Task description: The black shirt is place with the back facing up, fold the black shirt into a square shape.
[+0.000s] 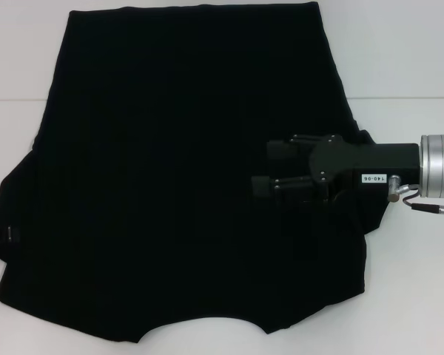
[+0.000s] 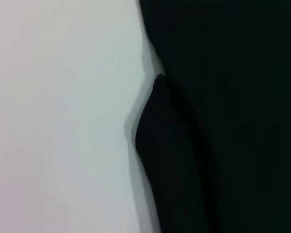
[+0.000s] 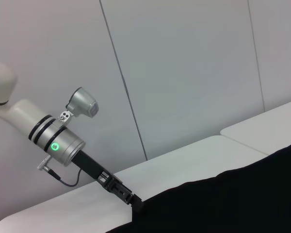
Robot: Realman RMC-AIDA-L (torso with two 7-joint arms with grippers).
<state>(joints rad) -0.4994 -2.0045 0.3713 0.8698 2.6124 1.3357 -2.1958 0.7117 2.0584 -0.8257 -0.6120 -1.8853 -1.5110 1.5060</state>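
Black shirt [image 1: 185, 170] flat on white desk [image 1: 414, 44]. Right gripper [image 1: 263, 168] over its right side, fingers spread (nothing pinched). Left gripper [image 3: 137, 206] at shirt's left edge, fingers: can't tell.

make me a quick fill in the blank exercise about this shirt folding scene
1. The shirt spread on the white table is ____ in colour.
2. In the head view, the ____ gripper reaches in over the shirt.
3. The left gripper meets the shirt at its ____.

Missing words: black; right; edge
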